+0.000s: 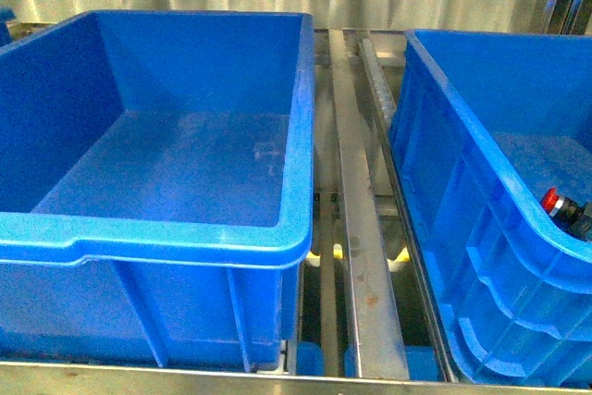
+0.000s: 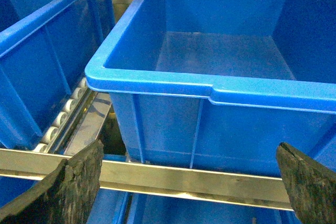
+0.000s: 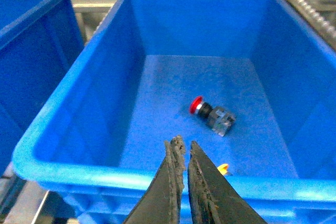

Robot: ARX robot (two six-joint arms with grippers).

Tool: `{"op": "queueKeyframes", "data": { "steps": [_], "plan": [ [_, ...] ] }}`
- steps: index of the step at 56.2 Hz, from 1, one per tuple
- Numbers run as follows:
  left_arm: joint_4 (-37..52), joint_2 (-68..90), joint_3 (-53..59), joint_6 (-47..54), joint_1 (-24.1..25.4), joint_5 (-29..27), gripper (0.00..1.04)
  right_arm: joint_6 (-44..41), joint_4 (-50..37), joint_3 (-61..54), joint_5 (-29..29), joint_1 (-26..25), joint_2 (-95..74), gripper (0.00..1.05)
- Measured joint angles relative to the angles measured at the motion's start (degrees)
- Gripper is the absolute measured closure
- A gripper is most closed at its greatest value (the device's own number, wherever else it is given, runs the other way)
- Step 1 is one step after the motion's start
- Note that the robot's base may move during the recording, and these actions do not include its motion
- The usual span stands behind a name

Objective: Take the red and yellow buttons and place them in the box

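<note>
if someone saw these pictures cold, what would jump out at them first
Two big bright-blue bins fill the scene: the left bin looks empty, and the right bin holds the parts. A red button lies on its side on the right bin's floor, with a bit of yellow cap peeking past the right gripper, whose fingers are almost closed above that bin's near rim. The left gripper is spread wide.
</note>
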State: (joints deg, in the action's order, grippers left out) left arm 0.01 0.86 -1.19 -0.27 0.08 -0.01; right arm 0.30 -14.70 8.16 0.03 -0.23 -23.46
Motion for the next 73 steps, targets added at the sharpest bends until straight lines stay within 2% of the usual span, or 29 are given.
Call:
{"op": "queueKeyframes", "data": {
  "steps": [48,54,73],
  "plan": [
    [0.00,0.00,0.00,0.02,0.00,0.00,0.08,0.00,4.59,-6.56,-0.02,0.13,13.29,1.01],
    [0.00,0.00,0.00,0.02,0.00,0.00,0.08,0.00,13.44,-6.54,0.02,0.13,20.35,1.01],
    [0.00,0.00,0.00,0.02,0.00,0.00,0.08,-0.02,14.60,-6.54,0.00,0.17,23.23,1.01]
  ]
}}
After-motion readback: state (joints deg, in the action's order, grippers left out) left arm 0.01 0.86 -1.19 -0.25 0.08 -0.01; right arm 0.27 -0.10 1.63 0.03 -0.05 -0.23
